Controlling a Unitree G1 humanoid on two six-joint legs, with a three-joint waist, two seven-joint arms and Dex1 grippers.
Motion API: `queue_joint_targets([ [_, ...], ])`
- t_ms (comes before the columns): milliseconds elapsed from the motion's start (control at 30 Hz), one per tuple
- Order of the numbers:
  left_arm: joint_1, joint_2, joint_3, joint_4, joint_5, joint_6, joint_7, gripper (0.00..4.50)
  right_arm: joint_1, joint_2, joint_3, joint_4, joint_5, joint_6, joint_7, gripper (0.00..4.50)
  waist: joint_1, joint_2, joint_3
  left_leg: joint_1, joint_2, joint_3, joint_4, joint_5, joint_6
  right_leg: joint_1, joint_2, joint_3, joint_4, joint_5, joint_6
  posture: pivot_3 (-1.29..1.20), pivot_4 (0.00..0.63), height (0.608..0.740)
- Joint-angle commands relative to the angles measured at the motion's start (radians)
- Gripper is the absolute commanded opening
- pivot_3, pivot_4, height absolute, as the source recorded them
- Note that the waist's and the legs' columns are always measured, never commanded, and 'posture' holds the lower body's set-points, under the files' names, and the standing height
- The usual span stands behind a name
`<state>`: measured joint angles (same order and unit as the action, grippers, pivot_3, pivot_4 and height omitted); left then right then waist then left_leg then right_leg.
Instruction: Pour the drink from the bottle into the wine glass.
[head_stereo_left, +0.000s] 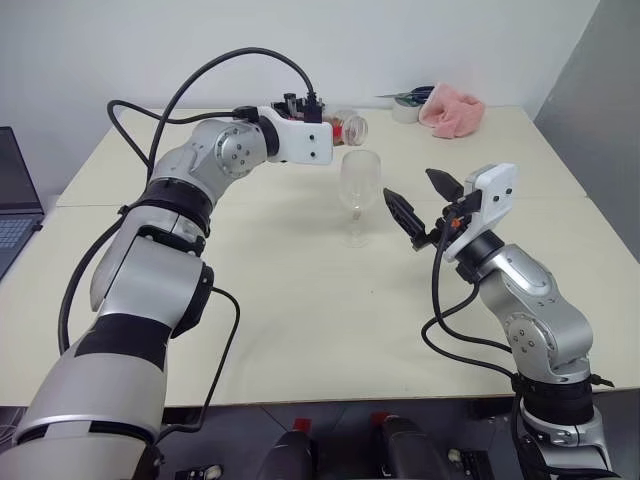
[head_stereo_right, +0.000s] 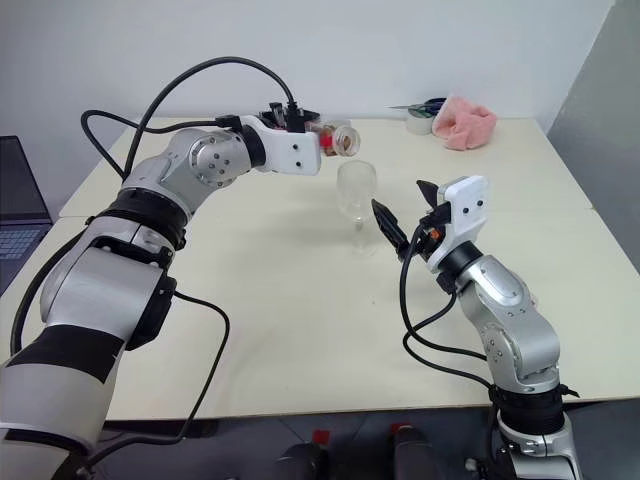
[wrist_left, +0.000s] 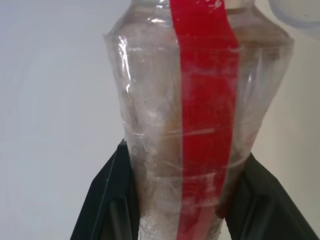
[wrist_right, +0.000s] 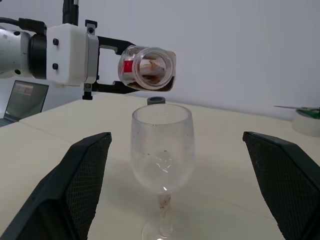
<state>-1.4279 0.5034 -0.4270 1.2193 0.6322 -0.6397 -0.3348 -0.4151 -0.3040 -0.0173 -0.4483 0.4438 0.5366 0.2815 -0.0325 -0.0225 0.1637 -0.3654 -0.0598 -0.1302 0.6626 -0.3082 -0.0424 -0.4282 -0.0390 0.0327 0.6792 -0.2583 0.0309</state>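
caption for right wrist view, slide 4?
Left gripper tips the uncapped bottle above the standing wine glass.

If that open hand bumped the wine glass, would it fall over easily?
Probably yes. The wine glass stands on a thin stem over a small round foot, with the bowl high up, so a sideways nudge would likely tip it. It looks nearly empty, hence light. Being thin clear glass, it may break if it falls on the table.

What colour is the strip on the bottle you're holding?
Red, running lengthwise down the clear bottle; clearest in the left wrist view.
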Motion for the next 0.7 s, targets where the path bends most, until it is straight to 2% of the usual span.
queue_joint_targets([
  [33,-0.059,0.020,0.001,-0.012,0.005,-0.009,0.036,1.70,-0.015,0.005,-0.020,-0.019,0.002,-0.009,-0.001,4.50,0.000,0.000,0.000,0.000,0.000,0.000,0.000,0.000,0.000,0.000,0.000,0.000,0.000,0.000,0.000,0.00,0.150,0.740],
  [700,-0.082,0.029,-0.042,0.009,0.065,-0.011,0.092,1.70,-0.014,0.005,-0.021,-0.017,0.001,-0.010,0.000,4.50,0.000,0.000,0.000,0.000,0.000,0.001,0.000,0.000,0.000,-0.001,0.000,0.001,0.001,0.000,0.000,0.00,0.150,0.740],
])
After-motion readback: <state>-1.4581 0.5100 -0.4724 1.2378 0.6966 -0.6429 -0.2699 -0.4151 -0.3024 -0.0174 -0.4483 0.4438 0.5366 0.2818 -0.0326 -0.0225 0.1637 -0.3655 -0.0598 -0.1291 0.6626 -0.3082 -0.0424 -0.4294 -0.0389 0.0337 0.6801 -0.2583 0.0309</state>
